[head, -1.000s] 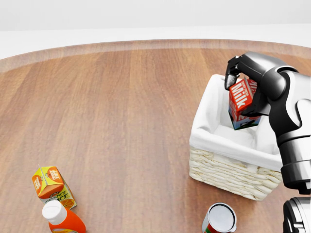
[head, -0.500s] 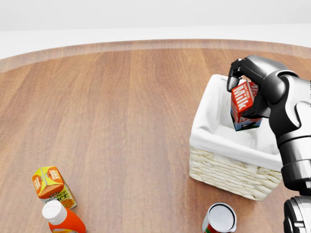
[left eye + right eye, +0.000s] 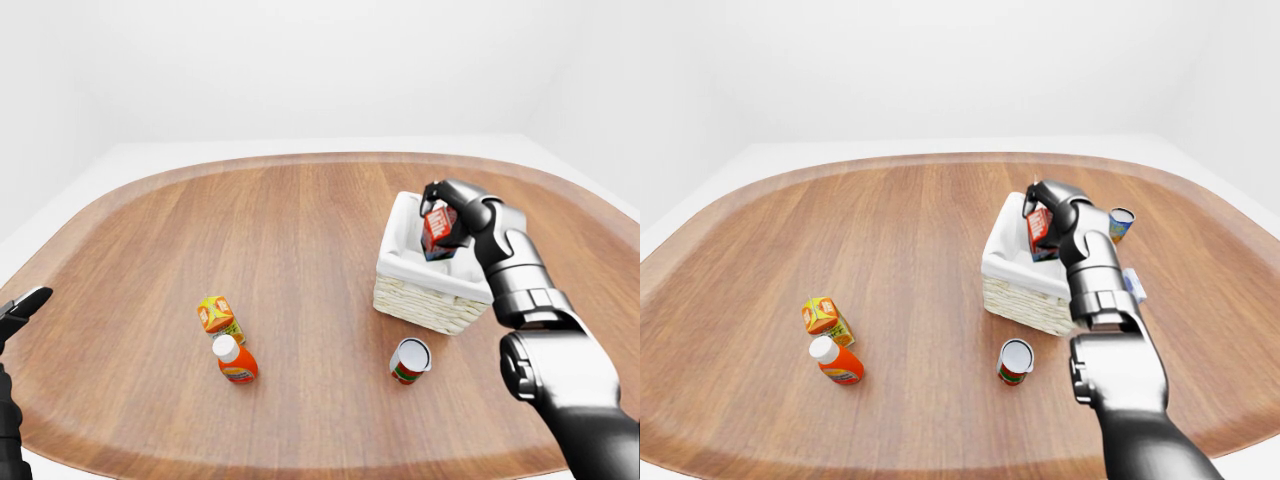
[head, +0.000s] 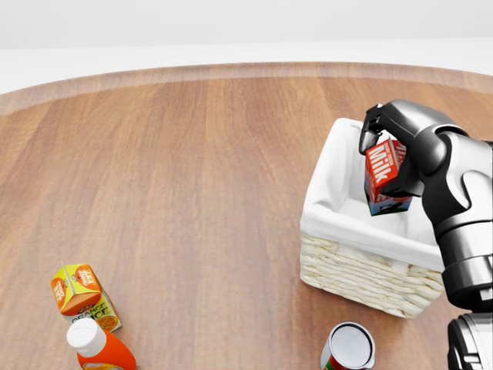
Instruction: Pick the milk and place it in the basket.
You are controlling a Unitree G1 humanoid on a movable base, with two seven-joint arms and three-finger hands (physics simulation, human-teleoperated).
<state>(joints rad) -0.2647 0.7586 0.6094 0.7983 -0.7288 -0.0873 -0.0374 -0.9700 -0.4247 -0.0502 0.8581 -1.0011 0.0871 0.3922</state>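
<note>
Head view: the right robot hand [image 4: 385, 142] comes in from the right edge with its dark fingers [image 4: 370, 131] closed round the top of the milk [image 4: 383, 171], a red carton with white lettering and a blue base. The milk hangs tilted above the white-lined inside of the basket [image 4: 362, 270], its lower end down between the basket walls; whether it touches the lining cannot be told. The basket stands on the wooden counter [image 4: 192, 193] at the right. At the bottom left stand an orange juice carton [image 4: 83, 297] and, just below it, an orange bottle [image 4: 98, 346] with a white cap. A can [image 4: 348, 348] sits near the bottom edge, below the basket.

Left-eye view: the left robot hand [image 3: 22, 306] shows only as a dark tip at the left edge, well apart from everything on the counter; how wide it stands cannot be told. The juice carton and bottle stand close together left of centre, the can below the basket.

Right-eye view: a second can [image 3: 1121, 224] stands on the counter to the right of the right arm, and a small pale box [image 3: 1133, 283] lies beside the forearm, lower down.
</note>
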